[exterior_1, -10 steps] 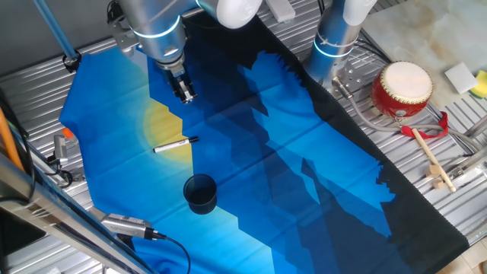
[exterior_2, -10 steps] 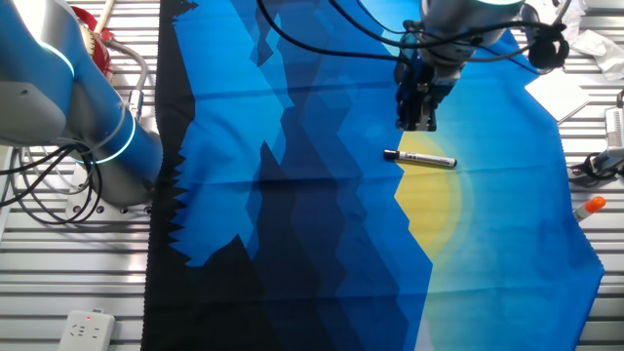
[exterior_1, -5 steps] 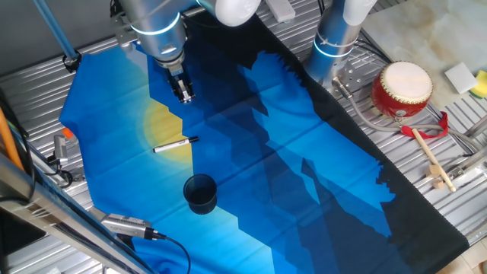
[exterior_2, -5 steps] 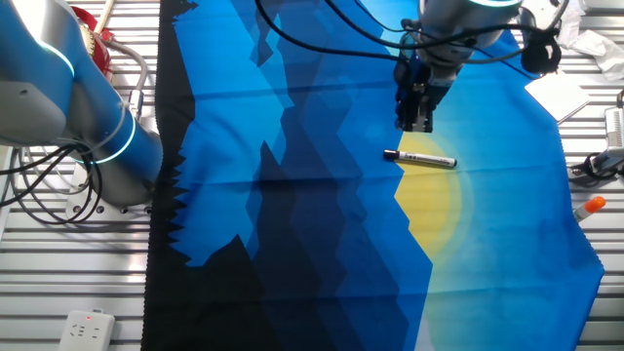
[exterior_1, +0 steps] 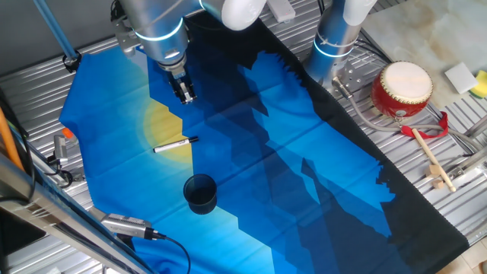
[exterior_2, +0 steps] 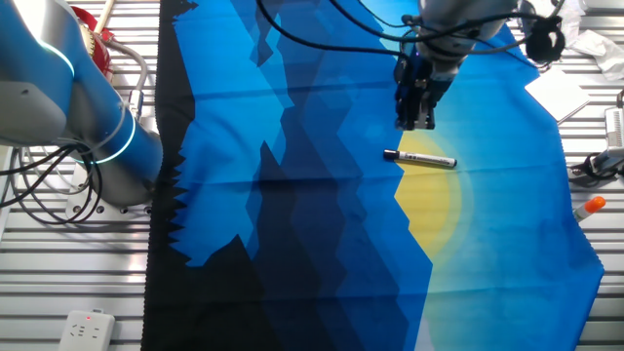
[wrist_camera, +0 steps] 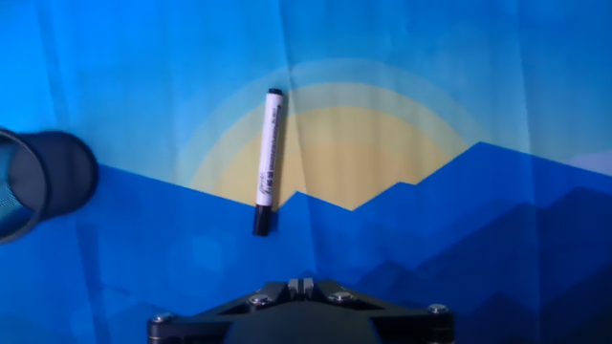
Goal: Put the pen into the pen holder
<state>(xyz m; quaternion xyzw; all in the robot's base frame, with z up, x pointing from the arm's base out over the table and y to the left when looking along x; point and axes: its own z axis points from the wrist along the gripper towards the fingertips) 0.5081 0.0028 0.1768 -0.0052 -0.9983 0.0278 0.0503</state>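
On the yellow sun patch lies one pen (exterior_1: 175, 144), flat, near one cup (exterior_1: 201, 192). My gripper (exterior_1: 185, 94) hangs above, holding nothing; it is closed. I judge a slightly off descent could roll the pen away, or my carry clip the rim.

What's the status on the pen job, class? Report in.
Tool above the cloth, holding nothing. Pen flat on cloth, untouched. Pen holder upright, apart from pen. Nothing between them.

Arm still, hand (exterior_1: 185, 94) pointing down, empty
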